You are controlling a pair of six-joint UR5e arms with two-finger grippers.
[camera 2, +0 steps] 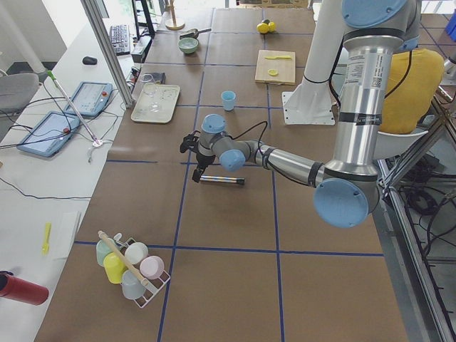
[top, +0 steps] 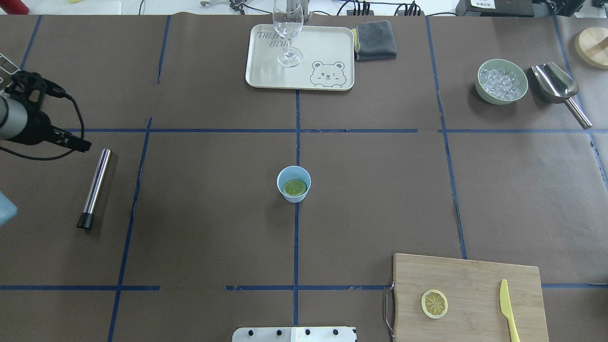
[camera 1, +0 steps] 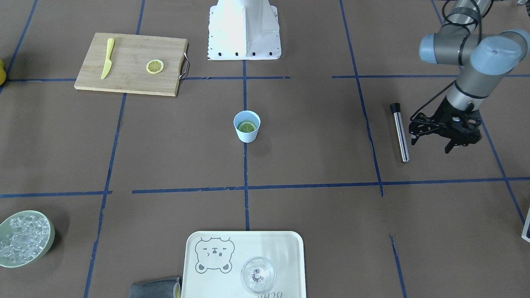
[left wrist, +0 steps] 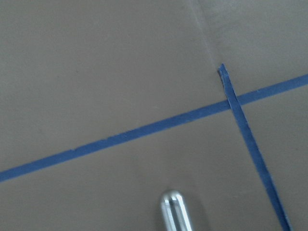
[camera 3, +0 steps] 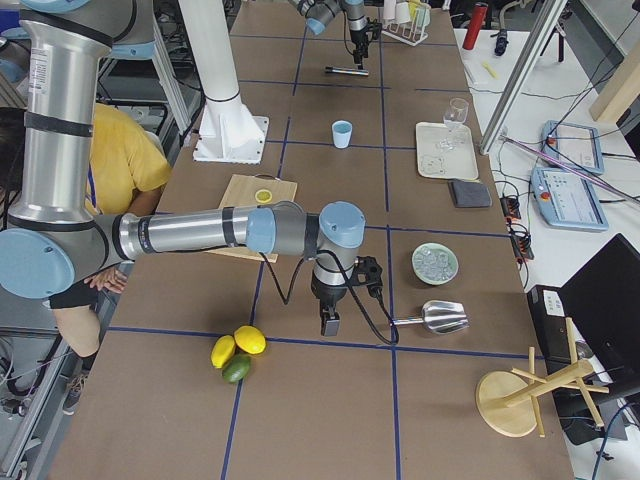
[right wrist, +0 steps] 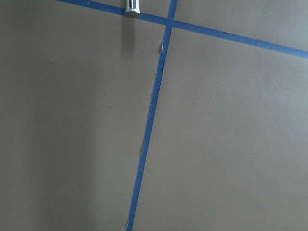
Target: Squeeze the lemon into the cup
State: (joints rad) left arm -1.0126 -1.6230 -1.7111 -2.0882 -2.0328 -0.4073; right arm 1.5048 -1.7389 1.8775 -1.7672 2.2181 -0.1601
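Centrally, we see lemon slice (top: 294, 187) lying inside pale blue cup (top: 294, 184). Left gripper (camera 1: 432, 138), jaws apart, empty, beside muddler (camera 1: 400, 131). Right gripper (camera 3: 329, 322): open. We judge squeezing finished; next, arms retire.

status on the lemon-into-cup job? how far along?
Looks mostly done: one lemon slice already lies inside the blue cup at the table's centre. Nothing is in hand: the left gripper hangs empty beside the metal muddler, well away from the cup. The right gripper shows only in the side view, holding nothing visible. A second slice sits untouched on the cutting board.
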